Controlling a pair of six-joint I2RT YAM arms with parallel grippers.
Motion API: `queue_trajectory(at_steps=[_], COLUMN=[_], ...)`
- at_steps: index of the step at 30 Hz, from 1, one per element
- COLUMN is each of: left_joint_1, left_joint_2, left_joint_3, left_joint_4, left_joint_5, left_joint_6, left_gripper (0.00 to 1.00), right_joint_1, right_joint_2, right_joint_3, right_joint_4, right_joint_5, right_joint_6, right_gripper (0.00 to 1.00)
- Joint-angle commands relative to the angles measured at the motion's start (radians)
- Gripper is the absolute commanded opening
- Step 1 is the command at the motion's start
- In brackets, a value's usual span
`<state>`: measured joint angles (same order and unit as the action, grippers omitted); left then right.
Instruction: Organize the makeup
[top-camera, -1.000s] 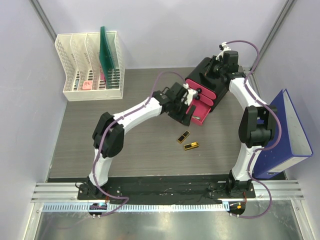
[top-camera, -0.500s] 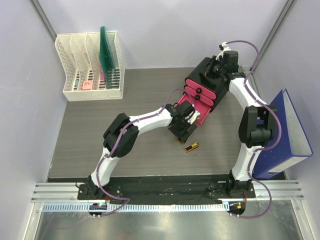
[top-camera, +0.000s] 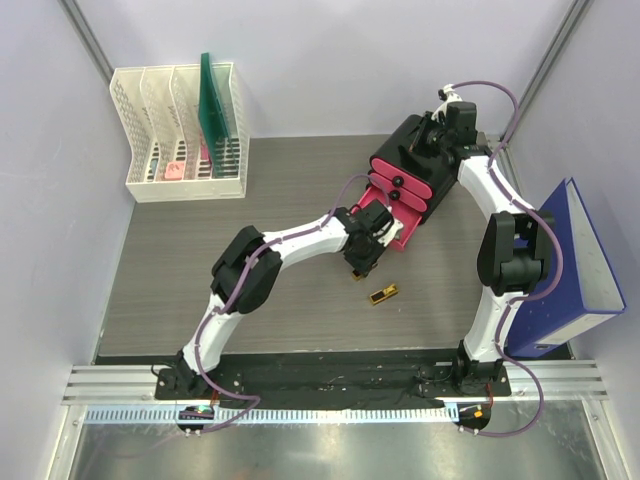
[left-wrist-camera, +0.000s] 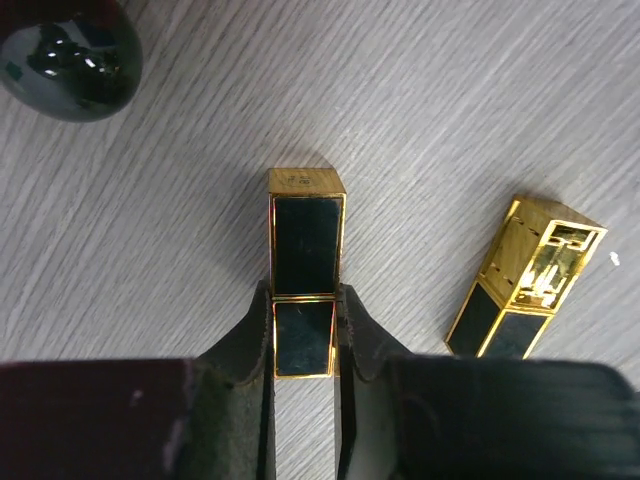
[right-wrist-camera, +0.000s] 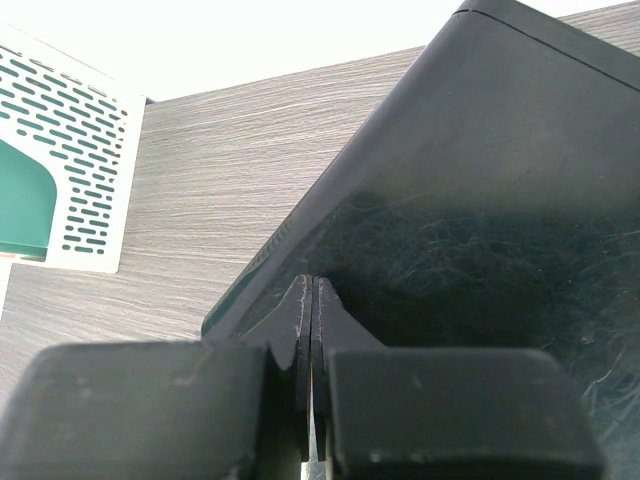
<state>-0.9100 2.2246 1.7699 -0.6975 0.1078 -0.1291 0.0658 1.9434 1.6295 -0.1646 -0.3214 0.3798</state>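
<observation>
A gold-black stick (left-wrist-camera: 307, 240) lies on the grey table, and my left gripper (left-wrist-camera: 303, 300) is shut on its near end, pads pressed to both sides. From above, this gripper (top-camera: 363, 262) sits just in front of the pulled-out pink drawer (top-camera: 388, 226) and covers that stick. A second gold-black stick (left-wrist-camera: 525, 280) lies loose to the right (top-camera: 382, 294). A glossy black round thing (left-wrist-camera: 70, 55) shows at the upper left of the left wrist view. My right gripper (right-wrist-camera: 312, 285) is shut, empty, against the top of the black box (top-camera: 410, 165).
A white mesh file rack (top-camera: 180, 130) stands at the back left, holding a green board (top-camera: 215, 100) and a small pink block (top-camera: 172, 172). A blue binder (top-camera: 570, 270) leans at the right edge.
My left arm came away from the pink drawer, down to the nearer stick, and its jaws closed on it. The right arm has not moved.
</observation>
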Motion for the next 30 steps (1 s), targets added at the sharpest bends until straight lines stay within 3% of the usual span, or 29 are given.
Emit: queue_trajectory(at_steps=[1, 8, 17, 30], left_joint_1=[0.002, 0.022, 0.074, 0.172], left_joint_2=[-0.074, -0.115, 0.035, 0.154], left_joint_3=[0.029, 0.150, 0.425, 0.507], left_joint_4=[0.003, 0.067, 0.044, 0.090], left_joint_5=[-0.092, -0.178, -0.184, -0.112], left_joint_6=[0.006, -0.032, -0.121, -0.262], left_gripper=[0.00, 0.00, 0.00, 0.00], right_joint_1=[0.011, 0.012, 0.011, 0.009], right_joint_2=[0.126, 0.126, 0.132, 0.135], right_joint_3=[-0.111, -0.112, -0.112, -0.112], right_joint_4=[-0.414, -0.415, -0.415, -0.415], right_joint_5=[0.062, 0.062, 0.062, 0.064], right_joint_6=[-0.058, -0.056, -0.056, -0.059], right_gripper=[0.01, 0.01, 0.01, 0.01])
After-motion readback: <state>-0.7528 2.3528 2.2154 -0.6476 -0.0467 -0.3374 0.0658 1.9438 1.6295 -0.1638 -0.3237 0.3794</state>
